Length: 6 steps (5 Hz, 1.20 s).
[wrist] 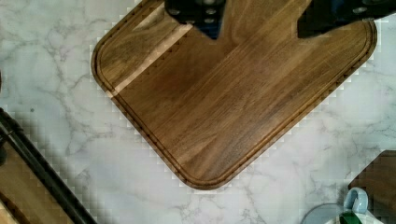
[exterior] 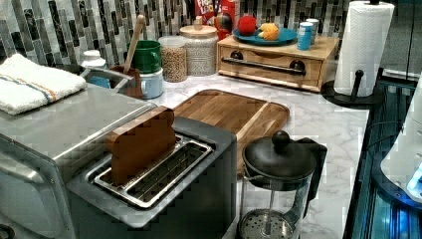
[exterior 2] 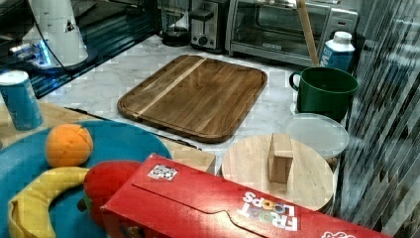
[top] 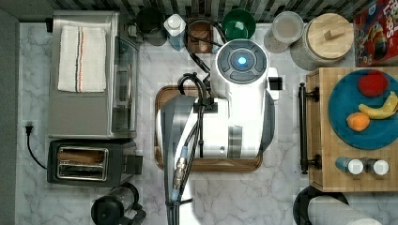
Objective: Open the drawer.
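the gripper (wrist: 259, 21) shows up in the wrist view as two dark fingers (wrist: 198, 11) with a wide gap between them, so they're spread apart and holding nothing. they hang above the dark walnut cutting board (wrist: 233, 93), with bare wood visible between the two tips. in the top view the white arm (top: 225, 112) sits over the middle of the frame and covers most of that board, only its edges peeking out.

the drawer (exterior: 271, 62) looks closed: in the left view it's in the upper right of the frame, front face flush with the bamboo box, and the long black bar handle (exterior: 263, 65) runs across it. in the top view the handle (top: 303, 129) is a vertical black bar right of centre, well apart from the arm. the wrist view catches the same handle (wrist: 42, 172) as a dark diagonal in the lower left corner.

on top of the box sits a blue plate (top: 342, 117) with fruit. a paper towel roll (exterior: 361, 45) stands just beside the box in the left view's upper right. a toaster (exterior: 164, 179) fills the left view's lower left.
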Motion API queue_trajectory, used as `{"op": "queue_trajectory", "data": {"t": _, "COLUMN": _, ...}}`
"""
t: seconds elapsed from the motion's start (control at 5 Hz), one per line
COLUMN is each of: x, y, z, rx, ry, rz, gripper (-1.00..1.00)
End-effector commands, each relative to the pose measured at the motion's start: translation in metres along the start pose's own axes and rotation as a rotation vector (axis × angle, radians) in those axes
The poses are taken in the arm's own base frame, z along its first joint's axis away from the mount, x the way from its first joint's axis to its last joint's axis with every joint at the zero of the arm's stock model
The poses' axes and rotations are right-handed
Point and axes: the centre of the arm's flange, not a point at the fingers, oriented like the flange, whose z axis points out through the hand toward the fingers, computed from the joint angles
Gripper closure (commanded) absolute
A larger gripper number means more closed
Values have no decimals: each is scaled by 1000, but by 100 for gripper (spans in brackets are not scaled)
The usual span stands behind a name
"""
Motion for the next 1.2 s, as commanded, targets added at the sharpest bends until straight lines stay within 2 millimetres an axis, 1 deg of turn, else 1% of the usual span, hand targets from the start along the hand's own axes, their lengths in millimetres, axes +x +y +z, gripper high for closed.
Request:
{"op": "queue_trajectory", "data": {"t": 0.2, "x": -4, "y": -5, "z": 0, "rx": -1, "ry": 1, "rz": -14, "gripper": -100}}
{"op": "queue_trajectory", "data": {"t": 0.4, "x": -2, "y": 1, "z": 18, "rx": 35, "ry": 35, "rz": -79, "gripper": -100}}
{"op": "queue_trajectory", "data": {"t": 0.6, "x": 12, "y": 23, "z": 37, "rx": 31, "ry": 49, "rz": -232, "gripper": -100}}
{"op": "queue_trajectory", "data": {"t": 0.8, "x": 27, "y": 46, "z": 55, "rx": -7, "ry": 54, "rz": -394, "gripper": -100}}
{"op": "queue_trajectory", "data": {"t": 1.0, "x": 38, "y": 69, "z": 70, "rx": -30, "ry": 105, "rz": -508, "gripper": -100}}
{"op": "queue_trajectory", "data": {"t": 1.2, "x": 55, "y": 90, "z": 83, "rx": -20, "ry": 127, "rz": -608, "gripper": -100}}
